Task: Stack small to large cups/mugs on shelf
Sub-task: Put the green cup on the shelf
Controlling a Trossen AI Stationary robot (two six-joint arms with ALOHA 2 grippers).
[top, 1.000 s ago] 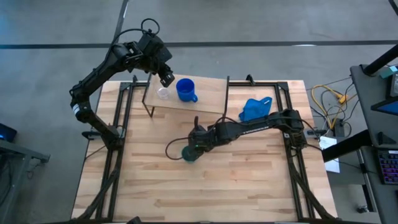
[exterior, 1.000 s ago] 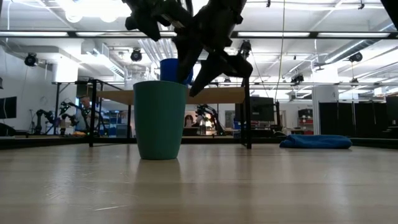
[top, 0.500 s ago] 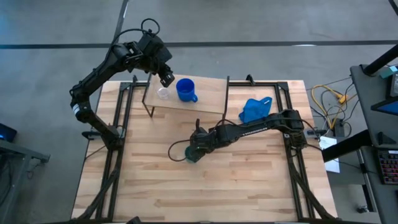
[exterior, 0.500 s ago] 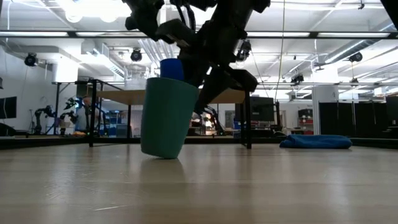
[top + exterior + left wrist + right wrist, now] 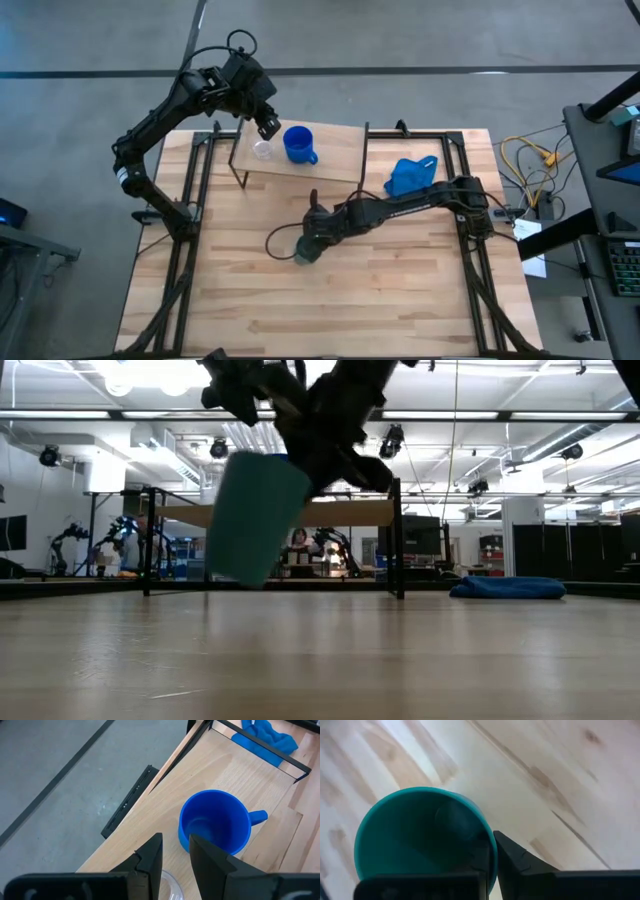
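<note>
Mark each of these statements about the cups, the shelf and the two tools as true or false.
1. The right tool is shut on the rim of the green cup. True.
2. The green cup stands flat on the table. False: in the low view it is tilted and lifted clear of the boards.
3. The blue mug sits on the shelf. True.
4. The blue cloth lies on the shelf. False: it lies on the table, off the shelf's right end.
5. The left tool grips the blue mug. False: it is above the shelf near the clear glass cup, holding nothing.
</note>
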